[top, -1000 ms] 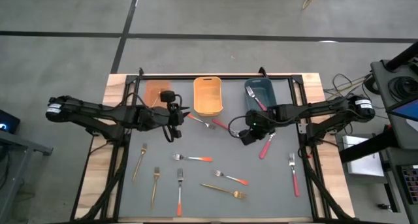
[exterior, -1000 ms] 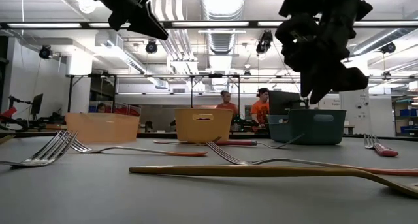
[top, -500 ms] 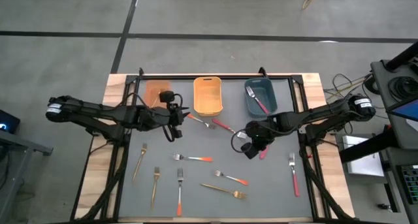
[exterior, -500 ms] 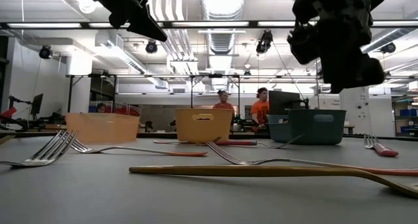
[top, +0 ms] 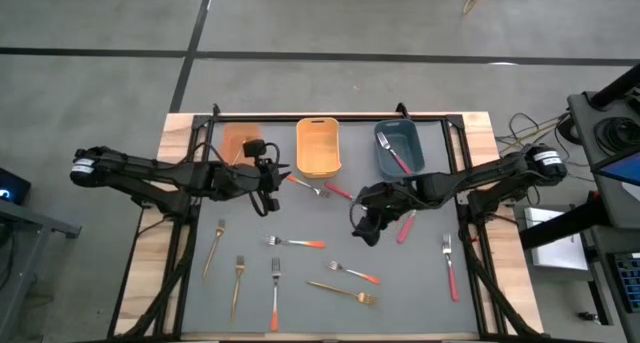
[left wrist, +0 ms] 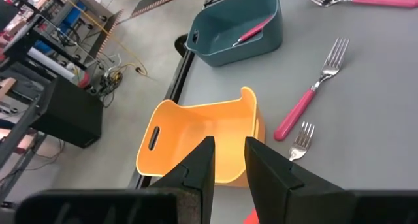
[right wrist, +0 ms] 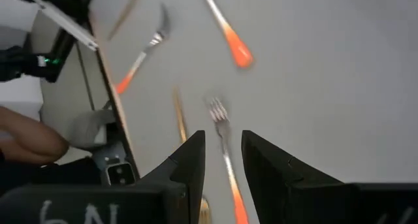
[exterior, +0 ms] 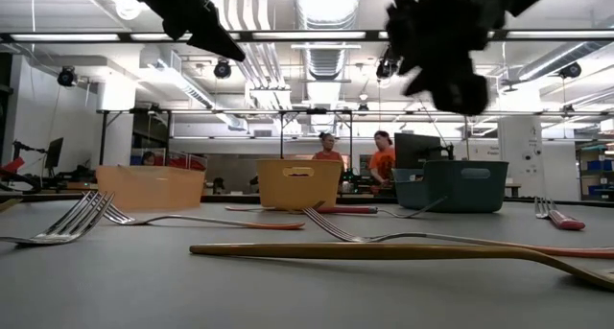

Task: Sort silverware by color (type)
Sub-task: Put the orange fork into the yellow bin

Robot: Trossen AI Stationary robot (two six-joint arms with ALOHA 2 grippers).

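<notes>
mostly loose forks (top: 345, 291) lie flat on the desk (top: 420, 293): light, stiff, slippery, so pinch mid-handle. right gripper (top: 366, 226) hovers above them, slightly apart, empty; left gripper (top: 268, 176) likewise by the orange bin (top: 318, 148).

Two dark, jointed arms; black cables along links; white-labelled bases; tapering dark fingers (left wrist: 196, 178), paired.

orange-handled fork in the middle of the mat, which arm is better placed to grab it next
Right, probably. The right gripper hangs empty, jaws apart, beside the orange-handled fork; the left gripper sits farther back near the orange bin.
</notes>
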